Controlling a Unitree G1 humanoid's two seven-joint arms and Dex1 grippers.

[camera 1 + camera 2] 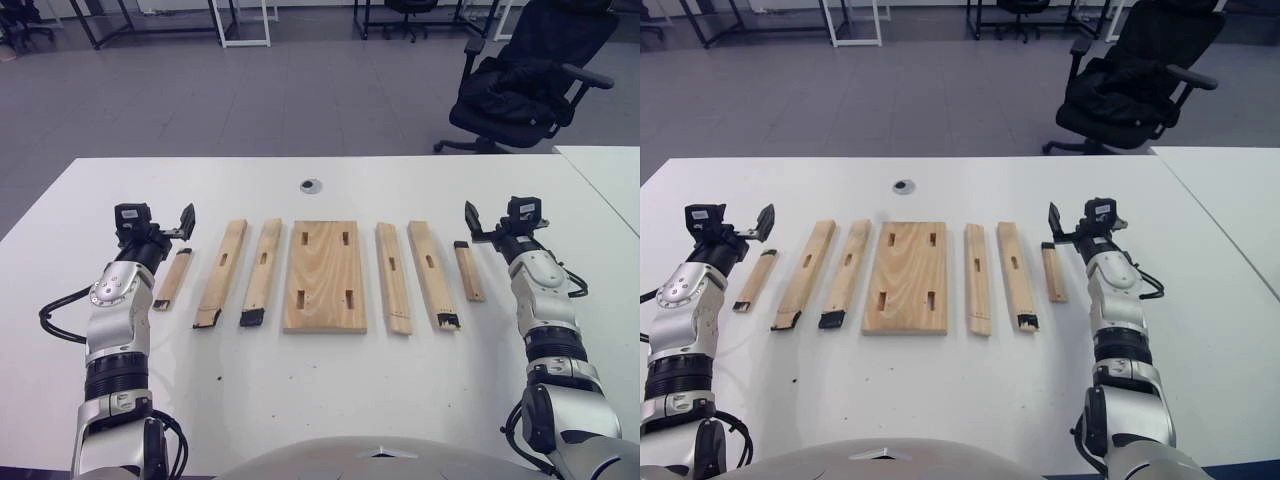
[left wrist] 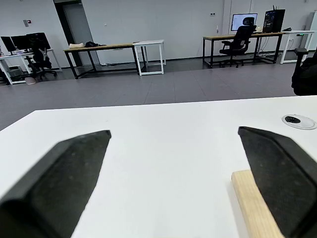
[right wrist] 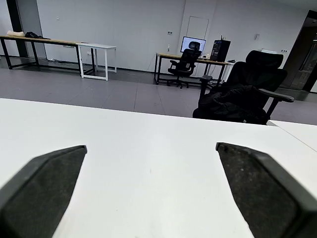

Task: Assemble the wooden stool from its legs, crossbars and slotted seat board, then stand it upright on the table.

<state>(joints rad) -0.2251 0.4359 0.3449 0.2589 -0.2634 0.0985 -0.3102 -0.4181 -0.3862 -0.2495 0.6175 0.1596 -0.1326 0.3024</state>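
The slotted seat board (image 1: 325, 275) lies flat mid-table. Two long legs (image 1: 221, 272) (image 1: 262, 270) lie to its left, and two more (image 1: 392, 277) (image 1: 433, 274) to its right. One short crossbar (image 1: 173, 278) sits at the far left, another (image 1: 469, 270) at the far right. My left gripper (image 1: 158, 222) hovers open above the table just behind the left crossbar. That crossbar's end (image 2: 255, 208) lies clear of both fingers. My right gripper (image 1: 497, 218) stands open just behind the right crossbar, nothing between its fingers (image 3: 44, 183).
A round cable grommet (image 1: 311, 185) sits in the white table (image 1: 320, 390) behind the seat board. A black office chair (image 1: 530, 80) stands beyond the far right corner. A second table (image 1: 610, 175) adjoins on the right. Bare tabletop lies in front of the parts.
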